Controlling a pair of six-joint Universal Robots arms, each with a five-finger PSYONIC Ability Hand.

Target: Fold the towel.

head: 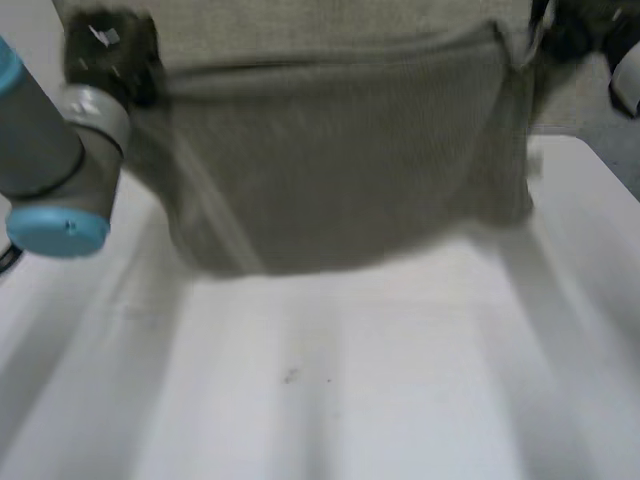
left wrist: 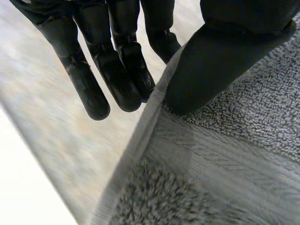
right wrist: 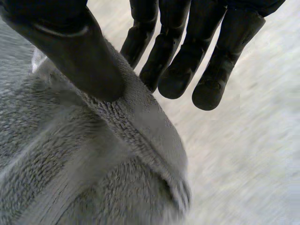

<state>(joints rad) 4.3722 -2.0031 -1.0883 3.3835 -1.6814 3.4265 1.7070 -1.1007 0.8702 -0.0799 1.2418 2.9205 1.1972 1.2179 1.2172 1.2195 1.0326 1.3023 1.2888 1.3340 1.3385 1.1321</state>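
Towel [head: 340, 170] aloft above table [head: 350, 390]; top corners in thumb-and-finger pinch of left hand [left wrist: 225, 51] and right hand [right wrist: 65, 42]

I see the grey towel [head: 340, 160] stretched wide across the far side of the white table [head: 350, 400], its near edge blurred and sagging lowest toward the left. My left hand [head: 110, 55] sits at the towel's far left corner, with the left arm [head: 50, 150] just near of it. A small dark mark [head: 290, 376] shows on the bare near tabletop.
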